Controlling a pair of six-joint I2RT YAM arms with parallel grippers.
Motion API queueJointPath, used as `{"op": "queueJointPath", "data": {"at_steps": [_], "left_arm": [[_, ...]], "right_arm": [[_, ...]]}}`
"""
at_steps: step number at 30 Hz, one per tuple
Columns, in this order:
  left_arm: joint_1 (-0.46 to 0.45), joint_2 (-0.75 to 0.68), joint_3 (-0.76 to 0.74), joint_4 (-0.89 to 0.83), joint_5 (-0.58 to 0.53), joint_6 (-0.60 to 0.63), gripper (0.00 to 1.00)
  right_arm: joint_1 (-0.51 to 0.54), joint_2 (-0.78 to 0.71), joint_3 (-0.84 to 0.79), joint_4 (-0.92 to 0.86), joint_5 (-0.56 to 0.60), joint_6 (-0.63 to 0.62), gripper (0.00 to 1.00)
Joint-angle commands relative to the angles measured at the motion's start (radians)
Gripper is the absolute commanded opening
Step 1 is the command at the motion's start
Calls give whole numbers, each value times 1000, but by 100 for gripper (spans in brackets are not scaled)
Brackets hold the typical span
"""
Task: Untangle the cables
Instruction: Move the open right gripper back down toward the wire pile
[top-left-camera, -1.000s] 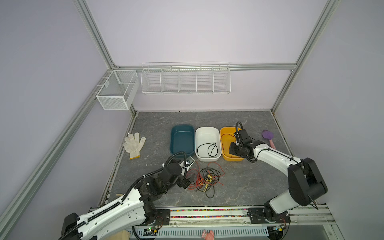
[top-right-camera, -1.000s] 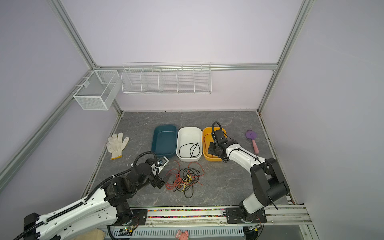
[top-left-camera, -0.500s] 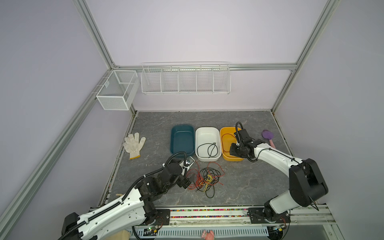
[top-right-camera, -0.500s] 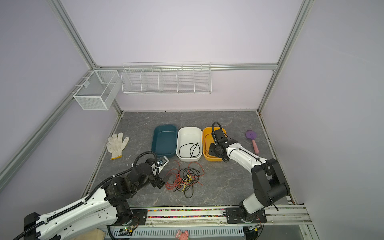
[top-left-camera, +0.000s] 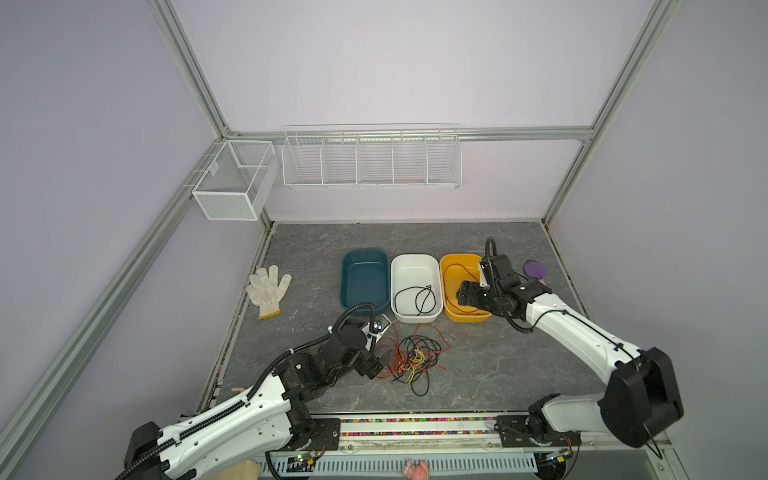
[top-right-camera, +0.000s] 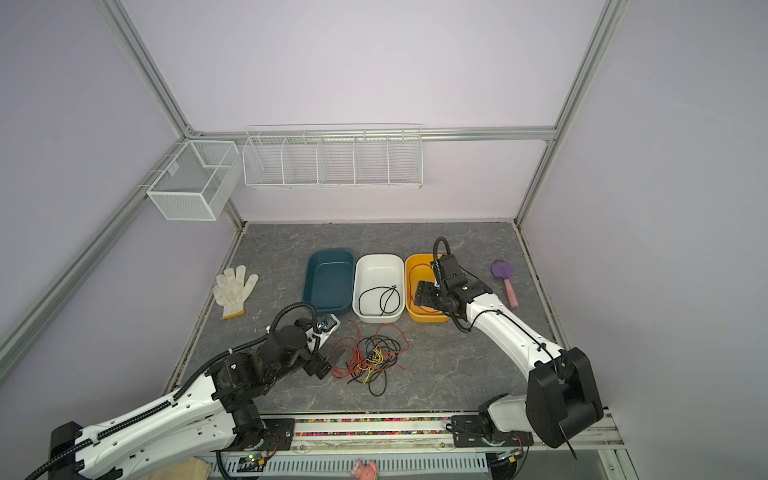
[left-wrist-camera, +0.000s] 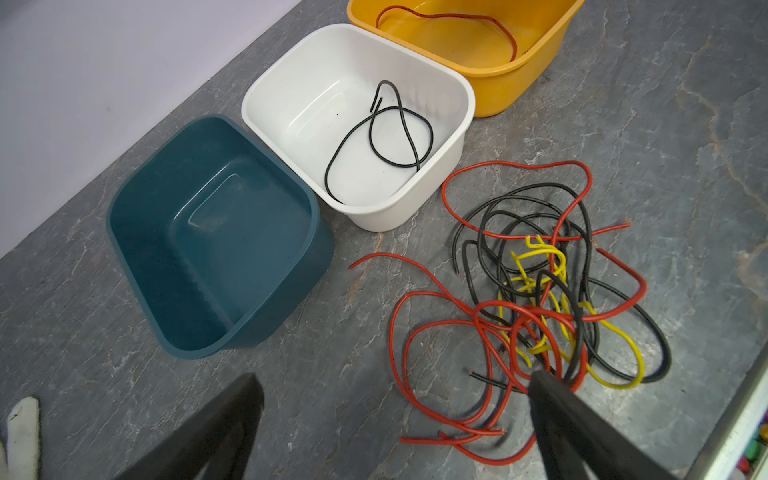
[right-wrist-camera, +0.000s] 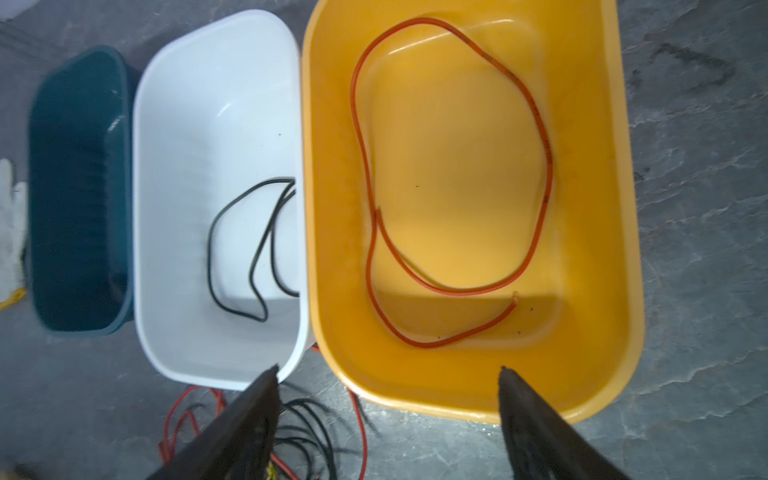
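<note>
White tub (top-left-camera: 415, 319) holds one black cable (top-left-camera: 417, 297); yellow tub (top-left-camera: 465, 318), one red cable (right-wrist-camera: 453, 286). The tangled cables (top-left-camera: 409, 358) lie on the table (top-left-camera: 498, 361) before them. Left claw (left-wrist-camera: 395, 380), at the tangle's edge, and right claw (right-wrist-camera: 388, 370), over the yellow tub, gape wide, gripping nothing.

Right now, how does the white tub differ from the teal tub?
The white tub holds one black cable; the teal tub holds nothing. The white tub stands mid-row, beside the yellow tub; the teal tub stands at the row's end, nearest the glove. Both are rounded rectangular tubs of similar size, upright on the table.
</note>
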Motion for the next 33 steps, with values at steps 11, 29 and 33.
{"op": "queueJointPath", "data": {"at_steps": [11,29,33], "left_arm": [[-4,53,122,10,182,-306,100],[-10,22,-65,97,95,-632,99],[-12,29,-111,107,34,-681,99]], "right_arm": [[197,-182,-89,2,-239,-208,89],[526,-235,-213,3,-248,-233,99],[574,-214,-228,23,-226,-230,89]]}}
